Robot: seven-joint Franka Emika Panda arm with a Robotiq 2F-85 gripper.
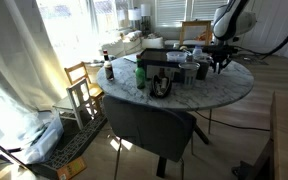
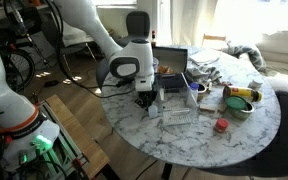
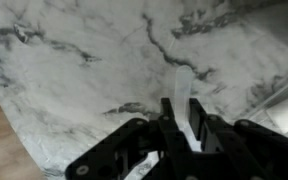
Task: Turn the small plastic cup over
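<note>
Wrist view shows gripper (image 3: 182, 120) pinching small plastic cup (image 3: 181, 82) — exterior view 1 hides it.

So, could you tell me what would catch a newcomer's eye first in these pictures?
The round marble table dominates, cluttered toward its middle. At its edge the white robot arm holds its gripper low, jaws closed on what seems the small plastic cup.

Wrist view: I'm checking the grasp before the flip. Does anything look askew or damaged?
Nothing clearly wrong. The fingers are shut on the cup, a pale sliver slanting slightly; too blurred to tell if it is squashed. The table shows no spill.
</note>
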